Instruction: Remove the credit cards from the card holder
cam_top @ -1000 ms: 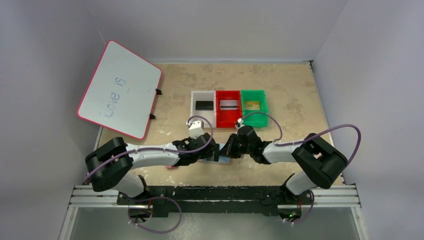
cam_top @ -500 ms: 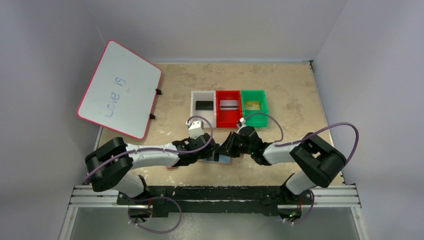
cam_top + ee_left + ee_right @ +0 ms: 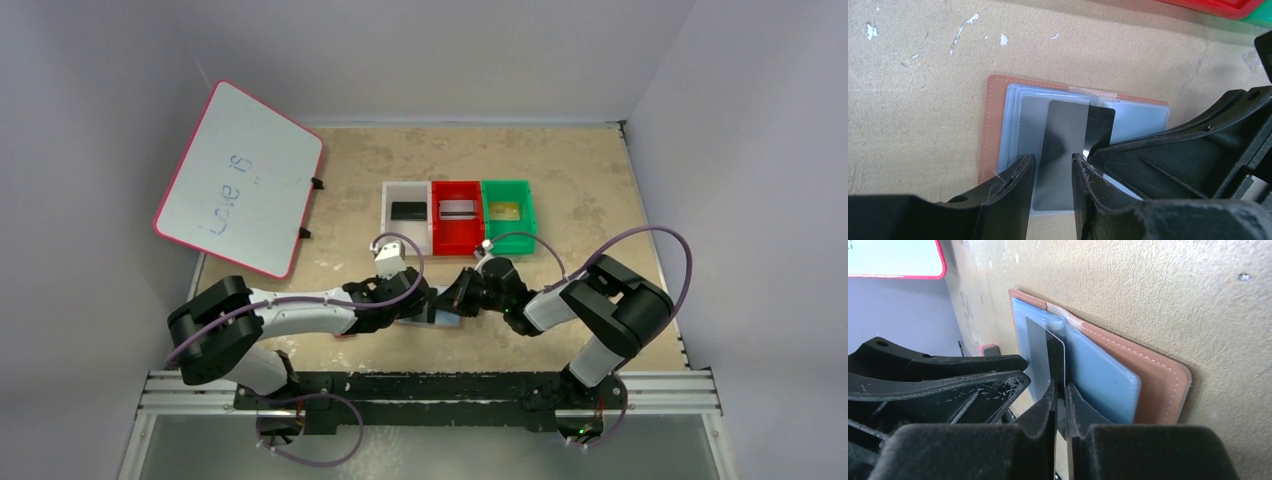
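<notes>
The left pincer point(image 3: 1053, 165) is hovering, spread, astride a grey card point(image 3: 1063, 130) in the open card holder point(image 3: 993, 125) on the worktop point(image 3: 923, 100). The right pincer point(image 3: 1060, 390) is pinching the black card point(image 3: 1058, 357) at the sleeves. Beyond, the white bin point(image 3: 405, 236), red bin point(image 3: 457, 240) and green bin point(image 3: 523, 197) are each holding a card.

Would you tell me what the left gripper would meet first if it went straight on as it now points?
Probably the grey card on the open card holder, straight ahead of the left gripper; depth is unclear.
</notes>
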You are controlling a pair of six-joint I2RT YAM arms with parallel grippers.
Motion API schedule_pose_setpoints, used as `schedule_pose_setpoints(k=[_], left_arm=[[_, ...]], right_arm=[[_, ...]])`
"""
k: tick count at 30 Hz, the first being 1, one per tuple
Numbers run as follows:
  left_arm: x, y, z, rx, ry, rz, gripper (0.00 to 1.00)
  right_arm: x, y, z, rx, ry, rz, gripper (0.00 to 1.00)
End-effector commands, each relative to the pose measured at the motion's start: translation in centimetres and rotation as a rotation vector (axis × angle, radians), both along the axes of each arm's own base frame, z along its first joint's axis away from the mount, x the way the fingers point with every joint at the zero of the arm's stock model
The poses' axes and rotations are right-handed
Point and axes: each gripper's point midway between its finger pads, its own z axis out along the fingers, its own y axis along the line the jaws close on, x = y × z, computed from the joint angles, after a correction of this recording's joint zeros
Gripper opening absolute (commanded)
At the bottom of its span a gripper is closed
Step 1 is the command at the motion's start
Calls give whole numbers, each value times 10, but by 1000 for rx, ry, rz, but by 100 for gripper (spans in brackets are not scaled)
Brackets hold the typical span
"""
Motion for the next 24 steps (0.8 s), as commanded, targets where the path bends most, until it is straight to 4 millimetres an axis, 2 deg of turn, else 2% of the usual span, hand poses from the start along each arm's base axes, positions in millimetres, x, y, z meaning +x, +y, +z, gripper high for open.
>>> schedule_pose_setpoints(k=[1, 3, 10, 15, 24], left_arm=[[-8, 15, -10, 47, 25, 10, 33], [-8, 16, -9, 46, 22, 13, 33], [-8, 15, -7, 42, 21, 11, 33], [-9, 13, -8, 36, 28, -1, 33], [-12, 9, -11, 34, 40, -20, 32]], right_arm=[[-3, 3, 5, 55, -6, 16, 5], [-4, 0, 5, 62, -7, 10, 0], [-10, -17, -1, 43, 5, -32, 0], [-11, -19, -3, 47, 8, -26, 0], [-3, -6, 5, 95, -40, 5, 15]])
